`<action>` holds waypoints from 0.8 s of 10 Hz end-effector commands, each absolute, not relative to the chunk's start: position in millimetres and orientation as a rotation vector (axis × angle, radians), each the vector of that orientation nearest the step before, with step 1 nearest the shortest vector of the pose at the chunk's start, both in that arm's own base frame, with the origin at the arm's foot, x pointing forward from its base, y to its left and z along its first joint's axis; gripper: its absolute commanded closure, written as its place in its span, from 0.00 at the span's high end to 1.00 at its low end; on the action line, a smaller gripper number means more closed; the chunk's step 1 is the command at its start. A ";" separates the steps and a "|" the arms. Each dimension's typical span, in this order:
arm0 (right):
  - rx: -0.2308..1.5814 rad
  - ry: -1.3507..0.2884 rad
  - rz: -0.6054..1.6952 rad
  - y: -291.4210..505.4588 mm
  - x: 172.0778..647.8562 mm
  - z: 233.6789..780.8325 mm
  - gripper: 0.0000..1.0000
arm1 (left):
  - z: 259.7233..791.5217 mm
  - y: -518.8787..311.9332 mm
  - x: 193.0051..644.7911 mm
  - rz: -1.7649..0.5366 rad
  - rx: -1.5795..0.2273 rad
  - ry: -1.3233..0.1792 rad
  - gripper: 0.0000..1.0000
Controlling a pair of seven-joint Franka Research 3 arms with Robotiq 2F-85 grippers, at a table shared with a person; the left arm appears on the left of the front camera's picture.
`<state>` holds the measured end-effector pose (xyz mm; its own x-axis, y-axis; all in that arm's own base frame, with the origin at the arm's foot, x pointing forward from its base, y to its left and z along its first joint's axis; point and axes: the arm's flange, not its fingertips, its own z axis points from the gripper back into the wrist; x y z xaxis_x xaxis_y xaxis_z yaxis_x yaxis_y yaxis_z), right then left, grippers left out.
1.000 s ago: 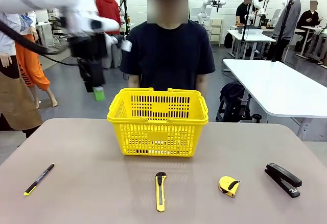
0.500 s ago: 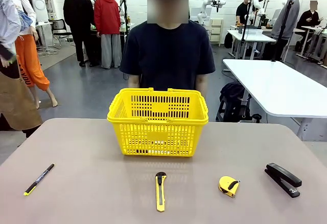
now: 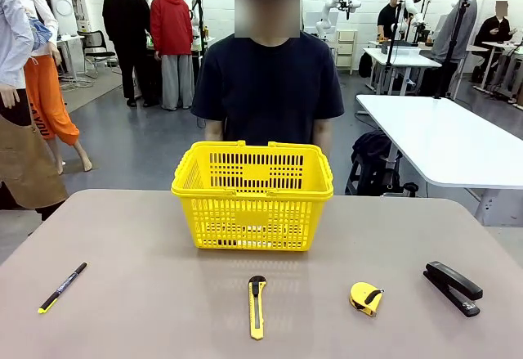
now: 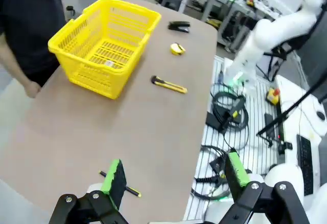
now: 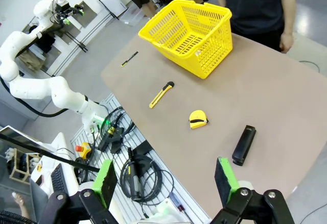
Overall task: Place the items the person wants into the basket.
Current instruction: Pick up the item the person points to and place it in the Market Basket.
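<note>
1. At the far middle of the table [image 3: 139, 236], right in front of the person [image 3: 270, 89] in the black tee: yellow basket [image 3: 252, 220], upright, handles folded down along the rim.
2. Closer to the robot's edge, near the basket's front wall but not touching it: yellow-and-black utility knife [image 3: 257, 307], lying flat, black end toward the basket.
3. Way over on the robot's left, well apart from everything else: thin black pen [image 3: 62, 287], yellow tip toward the robot, lying at a slant.
4. Right of the knife: yellow tape measure [image 3: 365, 298], then a black stapler [image 3: 452, 288] farther right, near the table edge.
5. High over the table's left end: left gripper [image 4: 174, 178] — green pads spread wide, nothing between them, pen flat on the table far below.
6. Same deal high over the right end: right gripper [image 5: 165, 180], jaws wide apart, gripping nothing.
7. By the far table edge: one hand [image 4: 33, 89] of the person, hanging down, clear of the basket.
</note>
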<state>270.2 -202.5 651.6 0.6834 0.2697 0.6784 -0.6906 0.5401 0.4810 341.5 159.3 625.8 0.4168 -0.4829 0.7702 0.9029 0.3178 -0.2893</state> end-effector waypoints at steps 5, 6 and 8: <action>0.818 -0.595 0.610 -201.6 271.2 652.9 1.00 | 645.4 136.9 310.8 -0.971 -0.559 -0.643 1.00; 0.818 -0.595 0.610 -201.6 271.2 652.9 1.00 | 644.9 132.0 311.4 -0.977 -0.535 -0.597 1.00; 0.818 -0.595 0.610 -201.6 271.2 652.9 1.00 | 655.0 146.8 312.9 -0.983 -0.601 -0.704 1.00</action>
